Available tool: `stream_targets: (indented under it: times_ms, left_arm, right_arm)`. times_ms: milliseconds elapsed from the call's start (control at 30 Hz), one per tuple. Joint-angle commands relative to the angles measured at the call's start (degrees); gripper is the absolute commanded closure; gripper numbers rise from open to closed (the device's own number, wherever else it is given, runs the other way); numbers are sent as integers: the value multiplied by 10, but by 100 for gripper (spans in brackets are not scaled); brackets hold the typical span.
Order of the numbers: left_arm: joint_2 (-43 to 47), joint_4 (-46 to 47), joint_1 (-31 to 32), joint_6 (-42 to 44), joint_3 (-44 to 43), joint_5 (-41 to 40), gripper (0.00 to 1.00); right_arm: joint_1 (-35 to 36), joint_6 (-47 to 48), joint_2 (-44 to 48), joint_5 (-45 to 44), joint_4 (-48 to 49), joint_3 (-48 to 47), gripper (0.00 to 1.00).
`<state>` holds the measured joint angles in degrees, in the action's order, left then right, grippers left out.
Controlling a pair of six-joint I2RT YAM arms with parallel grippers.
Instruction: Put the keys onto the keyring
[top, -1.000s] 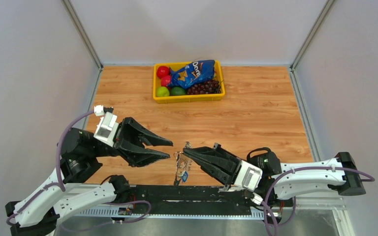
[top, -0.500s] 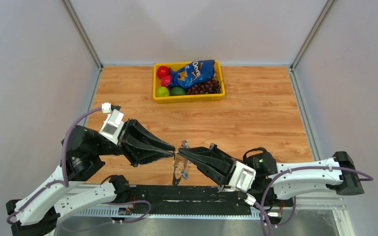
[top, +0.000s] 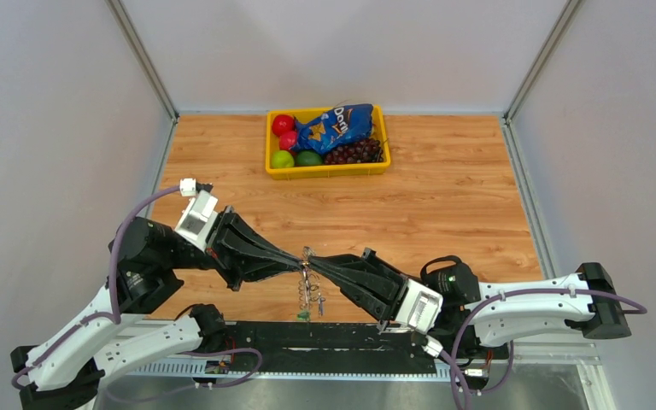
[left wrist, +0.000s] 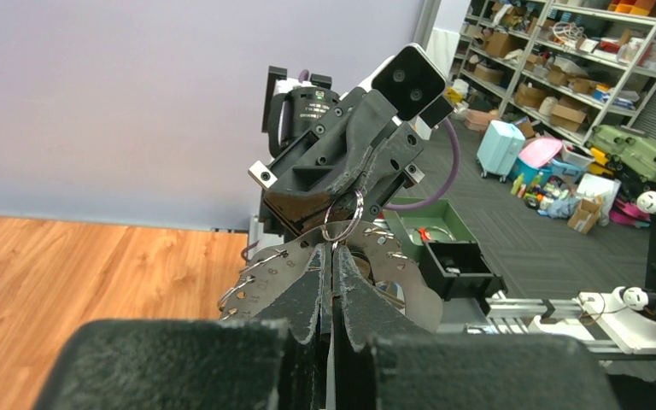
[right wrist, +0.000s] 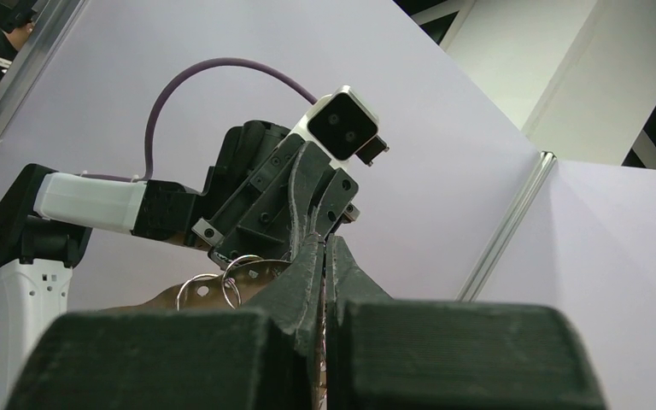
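Close to the near edge of the tabletop (top: pixel 444 205), the left hand (top: pixel 297 262) reaches in from the left and the right hand (top: pixel 315 261) from the right. They meet tip to tip, raised above the wood. Each hand has its fingers pressed tight together.

The keyring (top: pixel 307 280) sits where the two tips meet. Both hands appear to pinch it, and it is held up off the tabletop. In the left wrist view its silvery band, pierced with small holes, shows on either side of the left hand's closed fingers (left wrist: pixel 309 289). A thin round wire ring (left wrist: pixel 342 219) stands just past their tips, against the dark fingers of the right hand. In the right wrist view the same band and two wire loops lie just left of the right hand's closed fingers, with the left hand directly behind.

Below the grip the keys (top: pixel 317 301) dangle in a small silvery bunch. It is too small to tell how many there are or whether any is threaded on the band. A small blue-green piece (top: pixel 305 314) hangs at the bottom of the bunch.

At the far edge of the tabletop stands a yellow tray (top: pixel 328 172). It holds two red fruits (top: pixel 283 125), two green fruits (top: pixel 283 159), dark grapes (top: pixel 357 152) and a blue bag (top: pixel 335 126).
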<state>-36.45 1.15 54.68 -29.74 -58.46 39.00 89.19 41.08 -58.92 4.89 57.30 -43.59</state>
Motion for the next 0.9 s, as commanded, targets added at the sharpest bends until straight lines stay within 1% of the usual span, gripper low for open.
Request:
stream_targets:
  times_ms: [0, 233, 567, 733, 867]
  left_arm:
    - [-12, 20, 1, -6, -15, 18, 100]
    - [-23, 35, 1, -10, -16, 33, 100]
    - [-28, 85, 1, -11, -10, 55, 100]
    - [-33, 90, 2, 3, -13, 56, 100]
    - [-35, 84, 1, 23, -15, 50, 97]
  right_arm:
    - [3, -2, 0, 15, 37, -25, 100]
    - [1, -13, -12, 31, 56, -28, 100]
    - [-8, -48, -41, 55, 87, -37, 100]
    - [-9, -70, -48, 68, 94, -38, 100]
    - [-9, -84, -45, 70, 92, -34, 100]
